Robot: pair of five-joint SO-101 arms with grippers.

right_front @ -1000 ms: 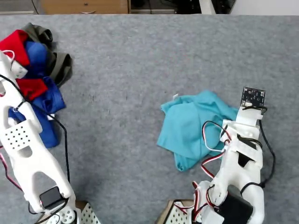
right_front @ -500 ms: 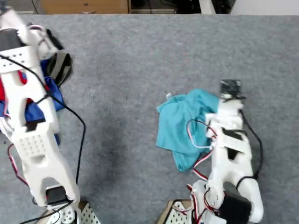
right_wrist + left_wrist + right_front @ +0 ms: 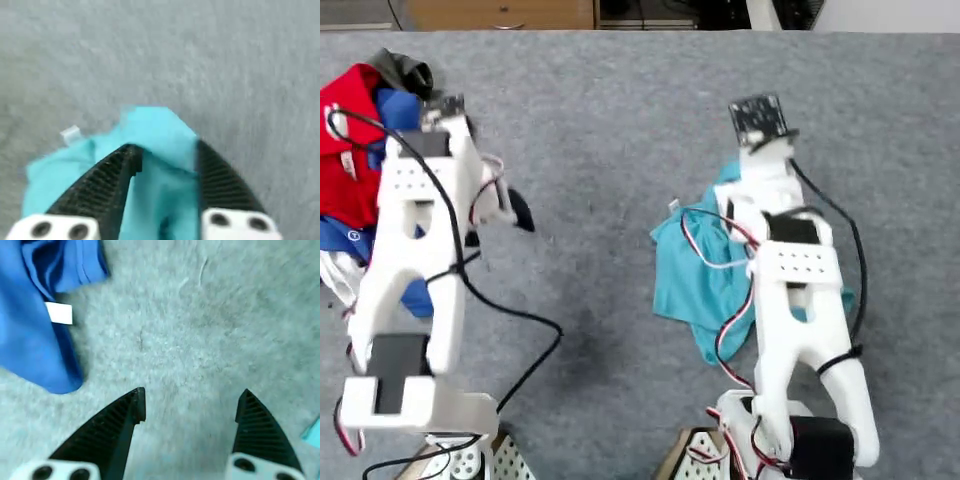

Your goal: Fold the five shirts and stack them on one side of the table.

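Across the last second the left arm (image 3: 415,260) has swung off the heap at the table's left edge and inward, so the left gripper (image 3: 496,216) now hangs over bare felt just beside the pile, its jaws spread wide with nothing between them; in its own wrist view the left gripper (image 3: 192,400) shows two black, ribbed, wedge-shaped fingers well apart above the grey table (image 3: 210,315). The right arm (image 3: 790,270) has stretched farther up the table, and the teal shirt (image 3: 678,272) has changed with it: its right-hand part, spread out a second ago, is drawn up and over, leaving a more crumpled shape under and on both sides of the arm, near the table's middle. The right gripper (image 3: 167,155) is opening on a bunched peak of the teal shirt (image 3: 155,125), the soft cloth filling the gap between its ribbed black fingers, and a small white tag (image 3: 71,133) sticks out at the shirt's edge. The table (image 3: 610,120) is covered in a coarse, fuzzy grey felt. In the heap at the left lie a red shirt (image 3: 352,150), a blue shirt (image 3: 416,296) and a dark grey-green shirt (image 3: 404,70), all limp and rumpled. In the left wrist view the blue shirt (image 3: 35,335) lies in smooth rounded folds with a white rectangular label (image 3: 59,313) on it
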